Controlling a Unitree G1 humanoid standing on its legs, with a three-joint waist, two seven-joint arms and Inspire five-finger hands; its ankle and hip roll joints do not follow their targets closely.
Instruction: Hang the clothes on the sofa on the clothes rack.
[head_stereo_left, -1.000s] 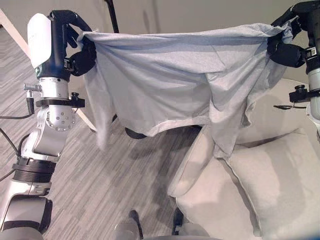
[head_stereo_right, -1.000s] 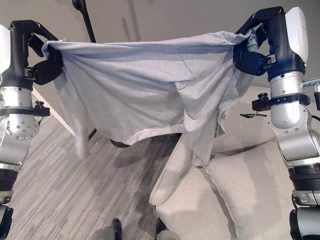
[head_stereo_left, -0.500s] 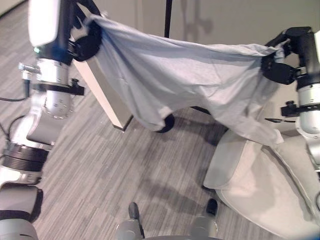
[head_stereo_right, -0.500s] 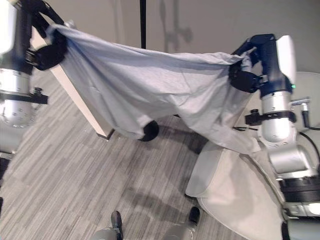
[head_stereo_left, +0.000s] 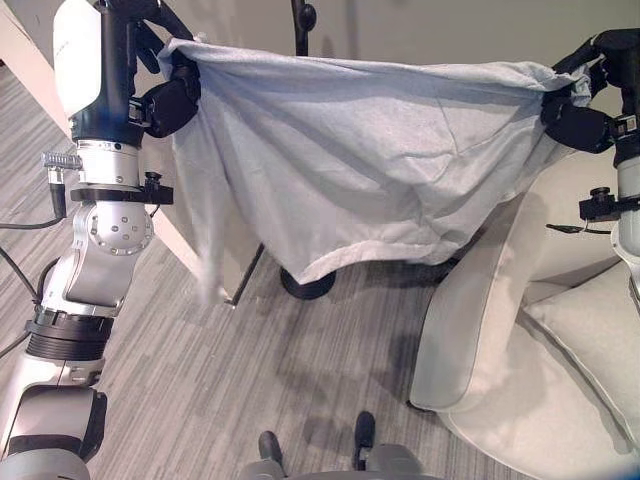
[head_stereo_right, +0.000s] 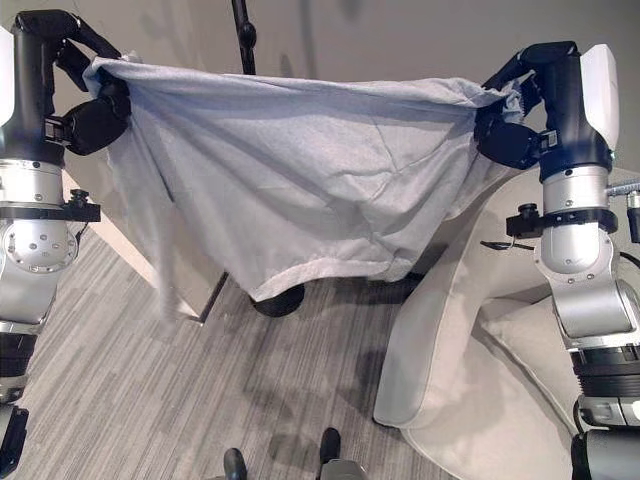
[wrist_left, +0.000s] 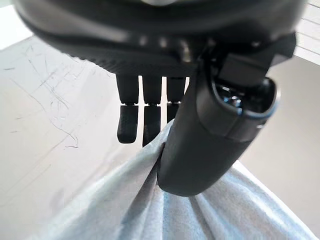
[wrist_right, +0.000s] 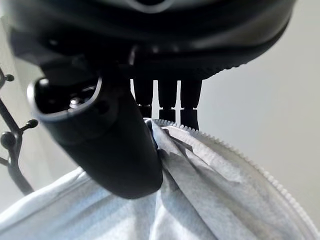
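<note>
Two hands up: left hand (head_stereo_left: 165, 95) and right hand (head_stereo_right: 510, 135) pinching pale shirt (head_stereo_left: 370, 160) taut; probably rack pole (head_stereo_left: 300, 20) at twelve o'clock, sofa (head_stereo_left: 480, 330) at four.

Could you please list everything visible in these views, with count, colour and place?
garment: one, light grey, stretched in the air between both hands, above the floor.
clothes rack: one, black pole with a round base, standing behind the garment.
sofa: one, off-white, at the robot's right, with a cushion on it.
panel: one, pale, slanting behind the left arm.
floor: grey striped carpet.
left hand: dark, raised, pinching the garment's left upper corner.
right hand: dark, raised, pinching the garment's right upper corner.
</note>
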